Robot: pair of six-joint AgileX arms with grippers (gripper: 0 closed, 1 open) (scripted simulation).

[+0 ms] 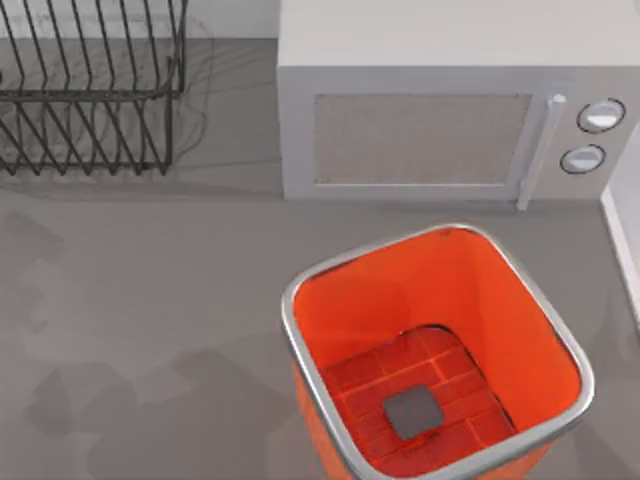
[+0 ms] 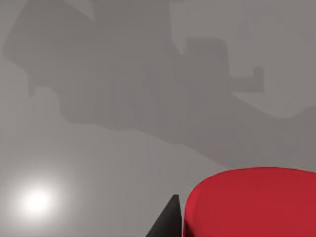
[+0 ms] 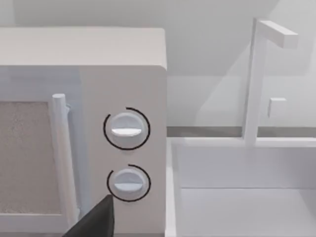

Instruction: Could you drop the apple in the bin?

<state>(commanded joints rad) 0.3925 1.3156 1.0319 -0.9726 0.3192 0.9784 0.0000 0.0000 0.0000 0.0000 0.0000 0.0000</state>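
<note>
The red apple [image 2: 252,197] sits close in the left wrist view, high above the grey tabletop. My left gripper [image 2: 247,222] is shut on it, and one black fingertip [image 2: 168,222] presses against its side. The orange-red bin [image 1: 520,300] with a silver rim stands at the front right of the top view. A grey square [image 1: 415,413] lies on its tiled floor. My right gripper [image 3: 207,234] is parked facing the microwave, open with nothing in it, and one black fingertip [image 3: 101,219] shows.
A pale grey microwave [image 1: 420,100] stands behind the bin, and its two dials [image 3: 127,129] face the right wrist. A wire dish rack [image 1: 90,90] is at the back left. A white sink with a tap [image 3: 256,84] lies to the right.
</note>
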